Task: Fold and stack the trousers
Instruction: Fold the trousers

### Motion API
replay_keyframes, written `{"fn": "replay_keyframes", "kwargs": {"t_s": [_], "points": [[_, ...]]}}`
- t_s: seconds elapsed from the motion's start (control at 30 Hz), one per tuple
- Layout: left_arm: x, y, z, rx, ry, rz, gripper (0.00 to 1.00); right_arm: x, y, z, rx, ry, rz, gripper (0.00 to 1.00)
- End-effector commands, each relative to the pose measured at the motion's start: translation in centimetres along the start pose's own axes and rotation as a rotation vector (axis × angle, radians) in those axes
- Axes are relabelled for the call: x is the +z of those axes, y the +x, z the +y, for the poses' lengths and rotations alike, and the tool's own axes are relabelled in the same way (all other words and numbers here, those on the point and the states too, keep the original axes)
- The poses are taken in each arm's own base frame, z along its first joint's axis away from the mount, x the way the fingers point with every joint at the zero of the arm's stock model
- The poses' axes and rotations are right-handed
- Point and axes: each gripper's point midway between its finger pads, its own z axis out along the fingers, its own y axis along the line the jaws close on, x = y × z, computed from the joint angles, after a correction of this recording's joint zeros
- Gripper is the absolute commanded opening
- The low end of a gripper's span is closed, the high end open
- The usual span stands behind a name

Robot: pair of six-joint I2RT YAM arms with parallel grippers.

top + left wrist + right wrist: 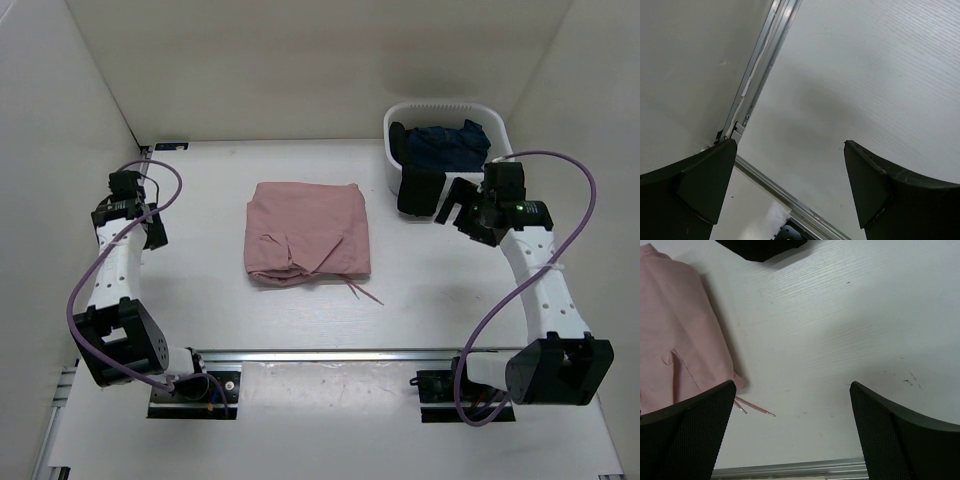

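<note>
while trousers point(307, 233) lie folded, left gripper point(789, 143) and right gripper point(792, 384) hover (jaws spread).

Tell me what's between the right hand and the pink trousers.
Just bare table, seen in the top view, between the right hand and the trousers.

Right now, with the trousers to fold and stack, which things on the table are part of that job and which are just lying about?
Job: pink trousers, already folded, with their loose drawstring.
Lying about: white basket; dark navy garment inside it.
</note>
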Motion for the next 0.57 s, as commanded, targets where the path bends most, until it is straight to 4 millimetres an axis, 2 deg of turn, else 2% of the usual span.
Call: {"fn": "replay_keyframes", "kwargs": {"t_s": [0.0, 0.4, 0.53], "points": [[-1.0, -0.9, 0.8, -0.027, -0.016, -0.049, 1.00, -1.4, -1.7, -0.6, -0.034, 0.044, -0.055, 0.99], [-1.5, -0.8, 1.8, -0.044, -0.051, -0.063, 1.00, -0.9, -1.5, -0.6, -0.043, 0.036, -0.052, 0.99], [-1.5, -0.8, 1.8, -0.044, -0.051, -0.063, 1.00, -1.4, -2.2, 0.1, -0.044, 0.004, -0.080, 0.99]]}}
